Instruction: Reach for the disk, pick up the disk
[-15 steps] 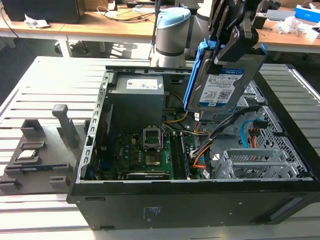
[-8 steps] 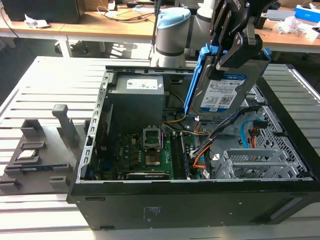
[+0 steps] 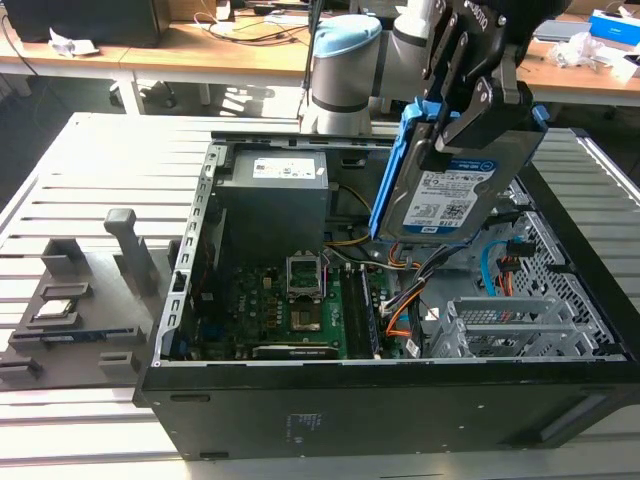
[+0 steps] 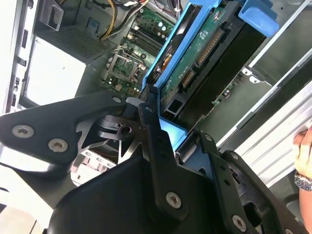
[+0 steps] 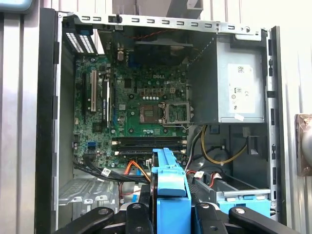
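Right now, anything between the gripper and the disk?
Nothing visible. The gripper is already shut on the disk, jaws on its blue rails, holding it tilted above the open case, apart from the cables below.

Arm (image 3: 345,60): silver-grey tubular links, light blue joint cap. Gripper (image 3: 470,95): black plate linkages (image 4: 156,161), silver screws at pivots.

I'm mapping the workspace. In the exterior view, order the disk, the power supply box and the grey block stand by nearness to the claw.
1. disk, held in the claw.
2. power supply box, inside the case, toward the view's left.
3. grey block stand, outside the case, far left.
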### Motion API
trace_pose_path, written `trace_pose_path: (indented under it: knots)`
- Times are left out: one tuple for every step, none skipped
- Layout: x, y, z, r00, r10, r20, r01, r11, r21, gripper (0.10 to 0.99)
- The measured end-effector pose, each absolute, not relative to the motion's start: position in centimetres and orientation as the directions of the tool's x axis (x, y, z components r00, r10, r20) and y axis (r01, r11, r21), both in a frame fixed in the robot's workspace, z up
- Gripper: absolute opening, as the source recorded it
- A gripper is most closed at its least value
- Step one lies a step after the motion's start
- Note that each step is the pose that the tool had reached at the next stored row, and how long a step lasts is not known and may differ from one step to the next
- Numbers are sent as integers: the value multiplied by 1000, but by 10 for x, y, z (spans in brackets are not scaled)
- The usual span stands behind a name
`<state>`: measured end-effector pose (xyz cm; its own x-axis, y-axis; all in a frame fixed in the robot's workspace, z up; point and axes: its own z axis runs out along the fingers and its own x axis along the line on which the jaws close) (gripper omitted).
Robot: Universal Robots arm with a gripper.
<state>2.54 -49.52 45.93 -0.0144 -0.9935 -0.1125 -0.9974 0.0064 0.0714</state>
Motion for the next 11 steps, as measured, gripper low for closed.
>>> trace_pose_path:
  knots:
    - [25,-496,459,-14,-994,-112,-997,6,71,369]
    - [25,-497,459,-14,-994,-112,-997,6,71,369]
    - [25,-498,459,-14,-994,-113,-997,6,71,369]
    - [25,-500,459,-14,-994,-113,-997,6,71,369]
    - [25,-502,458,-14,-994,-113,-997,6,71,369]
    - [25,-503,458,-14,-994,-112,-997,6,71,369]
    - [25,-504,458,-14,-994,-112,-997,6,71,369]
    - [25,-506,458,-14,-994,-113,-997,6,71,369]
    - [25,-508,458,-14,-994,-112,-997,6,71,369]
    - [25,-510,457,-14,-994,-112,-997,6,71,369]
    - [25,-511,457,-14,-994,-112,-997,6,71,369]
